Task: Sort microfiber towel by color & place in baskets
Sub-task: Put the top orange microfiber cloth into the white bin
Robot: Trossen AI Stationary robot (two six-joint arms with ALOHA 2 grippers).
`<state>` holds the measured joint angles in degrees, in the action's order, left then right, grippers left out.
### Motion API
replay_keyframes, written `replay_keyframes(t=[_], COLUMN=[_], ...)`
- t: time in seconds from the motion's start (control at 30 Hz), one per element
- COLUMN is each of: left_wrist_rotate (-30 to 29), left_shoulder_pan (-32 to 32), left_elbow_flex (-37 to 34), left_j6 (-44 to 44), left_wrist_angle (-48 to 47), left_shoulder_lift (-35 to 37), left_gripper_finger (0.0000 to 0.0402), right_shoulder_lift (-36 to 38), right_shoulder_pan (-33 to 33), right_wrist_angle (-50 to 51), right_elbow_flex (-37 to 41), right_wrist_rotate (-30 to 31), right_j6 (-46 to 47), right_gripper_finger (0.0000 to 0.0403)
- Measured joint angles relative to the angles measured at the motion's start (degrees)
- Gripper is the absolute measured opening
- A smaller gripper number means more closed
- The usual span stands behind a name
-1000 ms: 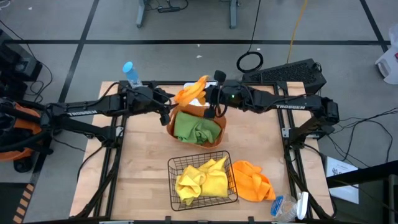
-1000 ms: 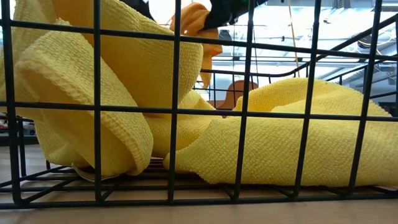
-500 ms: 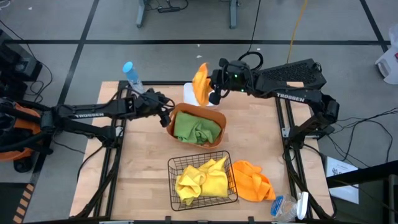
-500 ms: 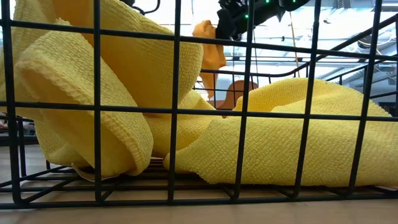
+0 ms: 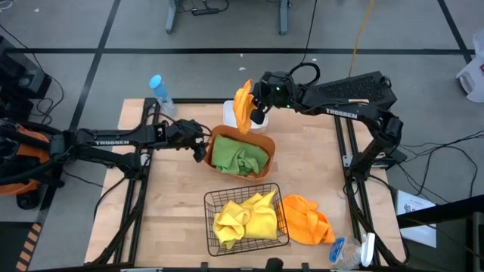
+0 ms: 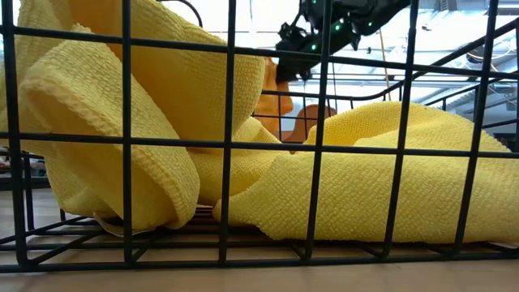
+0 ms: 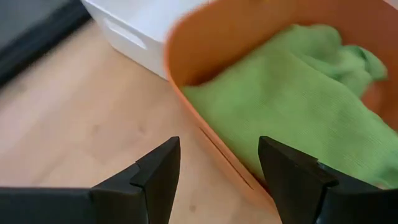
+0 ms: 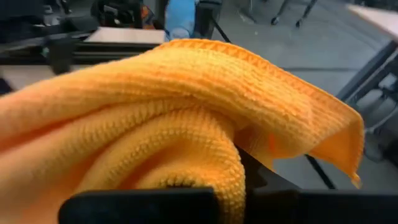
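High view: your right pincer (image 5: 254,106), clamped on the orange towel (image 5: 242,107), has swung over the white bin (image 5: 229,111); left pincer (image 5: 204,142) apart.

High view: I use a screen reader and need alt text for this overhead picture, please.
Seen from above, the right gripper holds an orange towel over the white bin, while the open left gripper sits beside the orange-brown tub of green towels. Nearer the front, a black wire basket holds yellow towels, with another orange towel on the table.
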<state>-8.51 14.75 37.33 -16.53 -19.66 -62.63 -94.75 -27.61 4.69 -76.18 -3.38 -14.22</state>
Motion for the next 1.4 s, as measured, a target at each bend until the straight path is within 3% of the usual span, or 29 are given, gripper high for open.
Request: replay_keyframes(t=[0.4, 0.67, 1.13, 1.4], left_wrist_rotate=[7.91, 8.3, 8.69, 8.52], left_shoulder_pan=[-8.37, -13.68, -14.52, -14.52], left_elbow_flex=[-1.26, -1.26, -1.23, -1.23], left_j6=[-2.72, -2.68, 0.06, 1.94], left_wrist_angle=[2.63, 3.73, -3.0, -3.06], left_shoulder_lift=[0.0, 0.02, 0.04, 0.07], left_gripper_finger=[0.0223, 0.0223, 0.0223, 0.0223], right_shoulder_lift=[-1.79, -2.38, -10.1, -10.26], right_shoulder_pan=[-4.92, -5.61, -5.29, -5.12], right_wrist_angle=[-2.78, -4.58, -3.07, 3.67], right_elbow_flex=[0.0, 0.0, 0.04, 0.04], right_wrist_rotate=[0.31, 0.04, 0.48, 0.6], right_j6=[5.22, 7.4, 9.09, 10.17], right_gripper_finger=[0.0, 0.0, 0.0, 0.0059])
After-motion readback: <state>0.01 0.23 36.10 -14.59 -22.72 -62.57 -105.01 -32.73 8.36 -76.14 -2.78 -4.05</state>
